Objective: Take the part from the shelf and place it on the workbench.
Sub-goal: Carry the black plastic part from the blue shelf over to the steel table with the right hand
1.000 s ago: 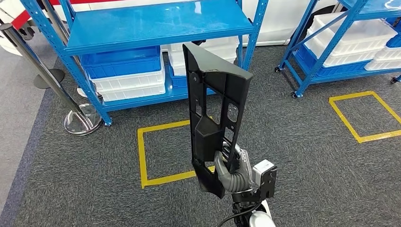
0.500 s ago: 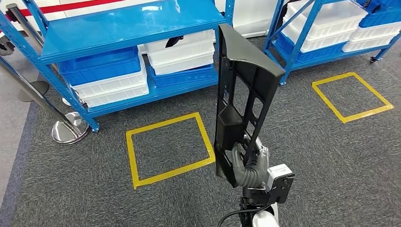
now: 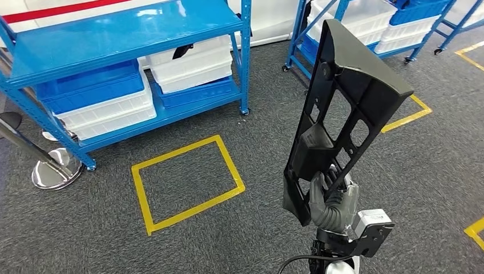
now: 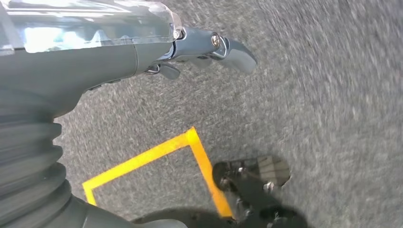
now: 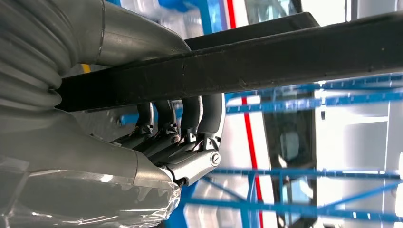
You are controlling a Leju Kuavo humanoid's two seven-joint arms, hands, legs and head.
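While the right hand (image 3: pixel 334 197) grips the part (image 3: pixel 341 108) near its lower end, its fingers (image 5: pixel 183 116) curl tightly round a dark bar of the part, with the thumb wrapped over the other side; the right wrist view shows them pressed side by side against it. The part, one long black plastic panel with several cut-out openings, stands nearly upright and leans slightly to the right, held in the air above the grey carpet (image 3: pixel 114 240).

The left hand (image 4: pixel 209 47) hangs over the carpet with nothing in it; its fingers (image 4: pixel 237 54) lie fairly straight and loosely apart.

Count: one part; three blue shelf units, the near shelf (image 3: pixel 114 34) at left, a second shelf (image 3: pixel 319 34) behind the part and a third partly in view at the top right; several white and blue bins (image 3: pixel 97 100) stacked on the lower levels; one full yellow tape square (image 3: pixel 185 182) on the floor, plus portions of three more at right; one chrome post base (image 3: pixel 54 171).

Compared with the earlier frames, the whole scene has slid leftward, so the camera has turned; the part now sits further right in the head view and leans more, with the same grip.
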